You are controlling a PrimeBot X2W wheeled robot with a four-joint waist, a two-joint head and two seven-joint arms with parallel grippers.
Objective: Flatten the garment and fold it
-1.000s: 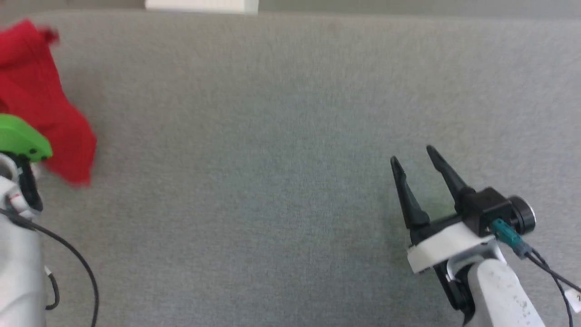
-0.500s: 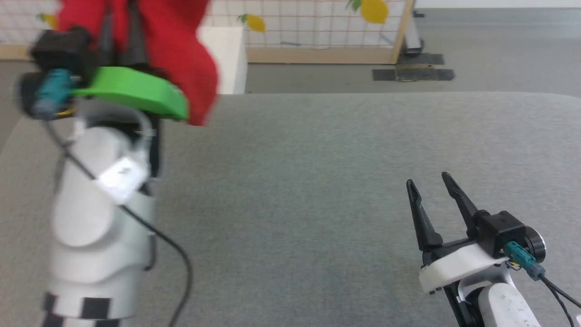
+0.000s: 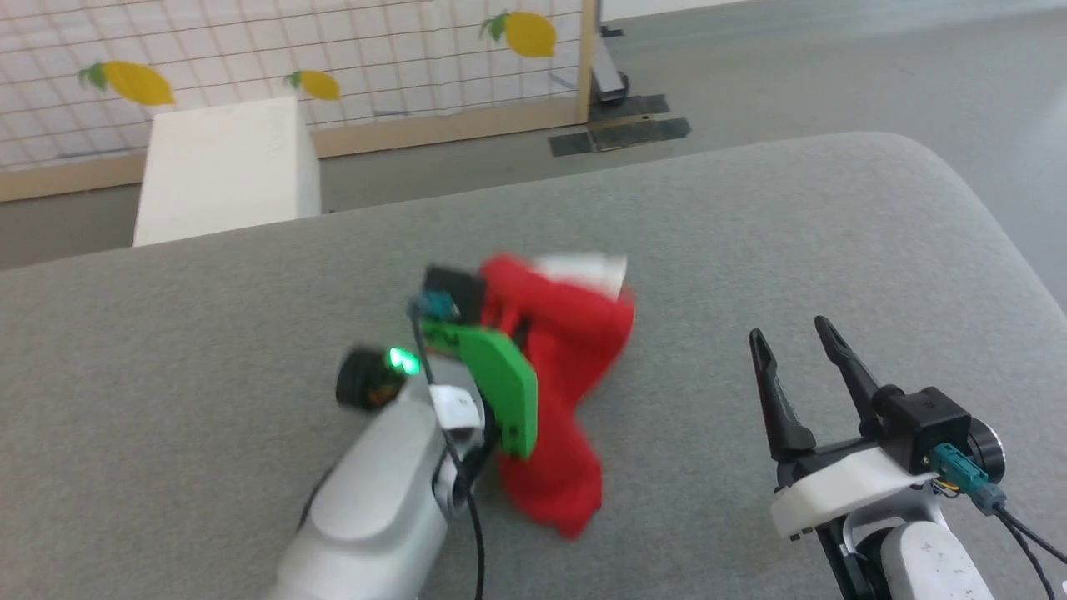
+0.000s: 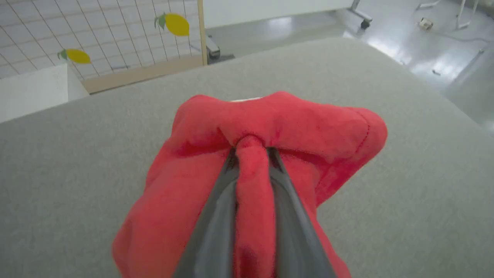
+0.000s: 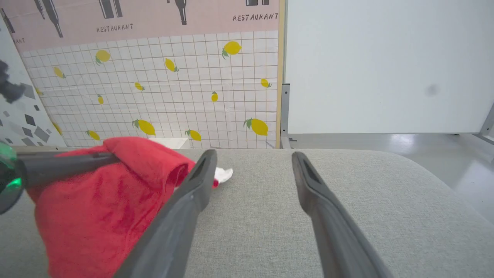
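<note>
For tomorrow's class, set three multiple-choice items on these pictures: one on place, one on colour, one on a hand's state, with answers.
1. On which side of the right hand is the garment? A. its left B. its right C. directly under it
2. Most of the garment is A. blue B. green C. red
3. The left hand is A. open, empty B. shut on the garment C. open above it
Answers: 1 A, the head view shows it left of that hand. 2 C, its cloth is mostly red. 3 B, a fold is pinched in it.
</note>
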